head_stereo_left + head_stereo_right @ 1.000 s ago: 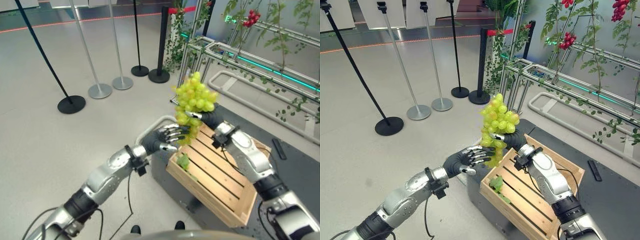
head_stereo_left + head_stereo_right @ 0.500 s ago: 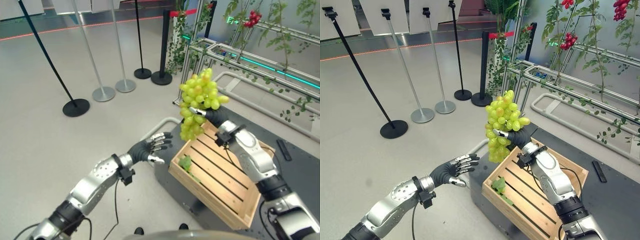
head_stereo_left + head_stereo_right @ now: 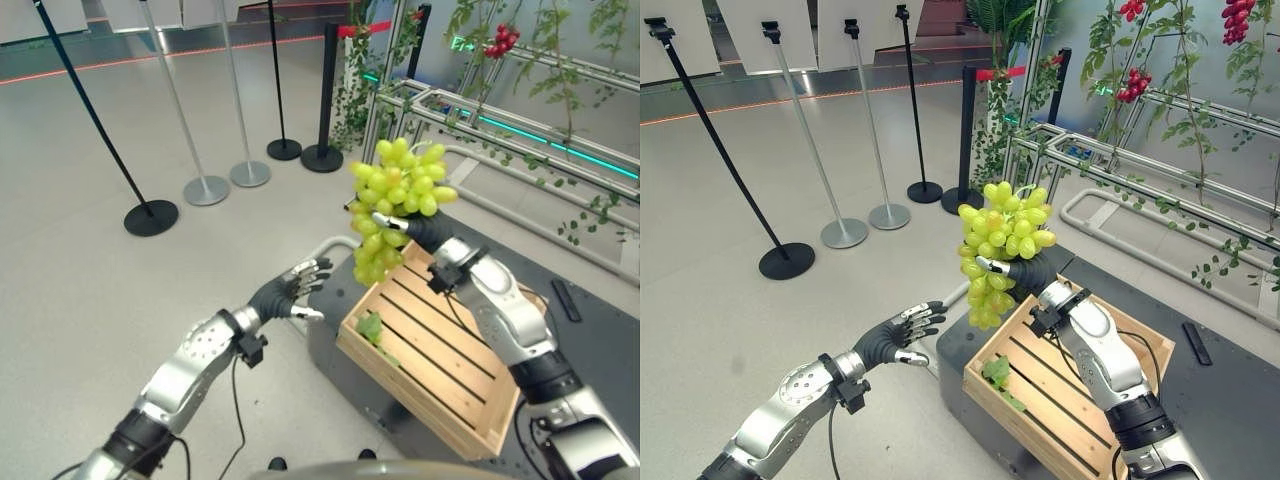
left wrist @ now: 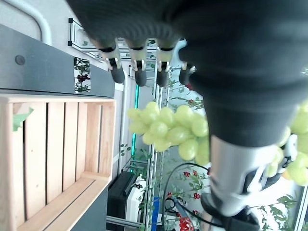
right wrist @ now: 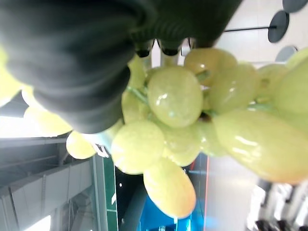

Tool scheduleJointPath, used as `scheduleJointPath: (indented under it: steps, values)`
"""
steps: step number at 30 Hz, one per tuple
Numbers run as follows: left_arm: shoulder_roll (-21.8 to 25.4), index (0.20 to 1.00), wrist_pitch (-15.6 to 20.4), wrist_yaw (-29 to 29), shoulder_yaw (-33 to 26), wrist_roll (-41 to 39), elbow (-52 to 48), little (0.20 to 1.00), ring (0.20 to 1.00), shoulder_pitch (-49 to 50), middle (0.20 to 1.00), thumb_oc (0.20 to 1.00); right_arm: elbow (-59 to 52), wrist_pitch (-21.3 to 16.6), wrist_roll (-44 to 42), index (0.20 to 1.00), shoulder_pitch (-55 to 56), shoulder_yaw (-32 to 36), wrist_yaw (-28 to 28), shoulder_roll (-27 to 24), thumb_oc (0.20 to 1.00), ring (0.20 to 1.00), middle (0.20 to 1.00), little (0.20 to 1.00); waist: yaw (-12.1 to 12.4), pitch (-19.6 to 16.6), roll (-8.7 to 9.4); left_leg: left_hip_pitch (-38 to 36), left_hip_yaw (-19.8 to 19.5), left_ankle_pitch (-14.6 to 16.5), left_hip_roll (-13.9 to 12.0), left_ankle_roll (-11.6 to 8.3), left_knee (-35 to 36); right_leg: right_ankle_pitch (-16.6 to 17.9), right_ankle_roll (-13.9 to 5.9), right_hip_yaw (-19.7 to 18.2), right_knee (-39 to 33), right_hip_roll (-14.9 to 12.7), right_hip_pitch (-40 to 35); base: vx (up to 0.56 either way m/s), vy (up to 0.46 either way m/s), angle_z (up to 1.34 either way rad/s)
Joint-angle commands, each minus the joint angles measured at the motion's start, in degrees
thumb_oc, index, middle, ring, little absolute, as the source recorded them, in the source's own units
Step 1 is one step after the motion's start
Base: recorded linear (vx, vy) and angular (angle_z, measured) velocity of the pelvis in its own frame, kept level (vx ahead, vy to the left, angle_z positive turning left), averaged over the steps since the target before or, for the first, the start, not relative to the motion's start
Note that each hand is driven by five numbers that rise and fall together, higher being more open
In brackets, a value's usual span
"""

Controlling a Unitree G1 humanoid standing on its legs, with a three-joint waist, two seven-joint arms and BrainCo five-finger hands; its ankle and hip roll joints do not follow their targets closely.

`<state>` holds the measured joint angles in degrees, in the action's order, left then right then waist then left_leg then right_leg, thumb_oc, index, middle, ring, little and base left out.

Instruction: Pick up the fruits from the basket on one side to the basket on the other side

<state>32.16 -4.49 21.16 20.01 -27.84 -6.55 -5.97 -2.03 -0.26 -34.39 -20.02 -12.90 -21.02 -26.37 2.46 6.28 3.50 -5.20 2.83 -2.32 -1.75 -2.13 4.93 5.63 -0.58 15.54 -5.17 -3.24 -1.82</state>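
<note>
- Landmark = wooden crate [image 3: 440, 365]: pale slatted wood, open top, rectangular, sitting on a dark grey flat platform [image 3: 600, 340].
- Grape bunch [image 3: 395, 205]: smooth, glossy, yellow-green round/oval grapes in a lumpy cluster, held in the air above the crate's far-left corner, not touching the wood.
- R hand [image 3: 415, 232]: dark ribbed cover, silver fingers w/ dark tips curled round the bunch at mid-height; grapes bulge above the hand and hang in a tail below it. R wrist view shows grapes [image 5: 175, 96] pressed right up against the hand [image 5: 72, 62], thin green stem bits between them.
- L hand [image 3: 285, 293]: left of the crate, off its left edge and over the floor, below the bunch and apart from it. Fingers spread and near straight, holding nothing.
- L wrist view: fingertips [image 4: 139, 77] in a row, crate's slats [image 4: 53, 154] and grapes [image 4: 168, 127] past them.
- Small green leaf [image 3: 370, 325], crinkled, lying inside the crate near its left corner.
- White rounded tube rail [image 3: 315, 250] bends round the platform's edge just left of the crate.
- Beyond the crate: metal-frame racks [image 3: 480, 110] w/ trailing green vines and red berry clusters [image 3: 500, 38].
- Far left of the crate, on the smooth grey floor: slim barrier posts on round disc bases, some black [image 3: 151, 216], others silver [image 3: 207, 189].
- Small flat black bar [image 3: 566, 299] on the platform right of the crate.
</note>
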Motion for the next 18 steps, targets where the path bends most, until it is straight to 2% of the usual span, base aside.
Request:
scheduleJointPath:
  steps: [1, 18]
  values:
    - [0.2, 1.0, 4.0, 0.0, 0.3, -3.9, -3.5, 1.0, 1.0, -6.4, 1.0, 1.0, -4.4, -1.6, -2.0, 0.2, -2.6, 1.3, -1.6, 0.6, 0.2, 0.2, 0.2, 0.2, 0.2, -2.5, 2.5, 1.6, -1.2, 4.5, 0.1, 0.53, -2.2, -4.7, -9.08, 2.3, 5.1, -6.8, -1.3, 0.0, 0.0, 0.0]
    - [1.0, 1.0, 1.4, 2.4, 7.2, -13.4, -6.7, 1.0, 1.0, -11.2, 1.0, 1.0, -4.2, -1.3, -4.8, 0.2, -3.4, -1.6, -3.9, 0.6, 0.2, 0.2, 0.2, 0.2, -0.6, -1.6, 1.93, 1.7, -1.4, 4.8, 0.2, 0.67, -2.8, -5.0, -9.1, 1.7, 5.6, -7.0, -1.1, 0.0, 0.0, 0.0]
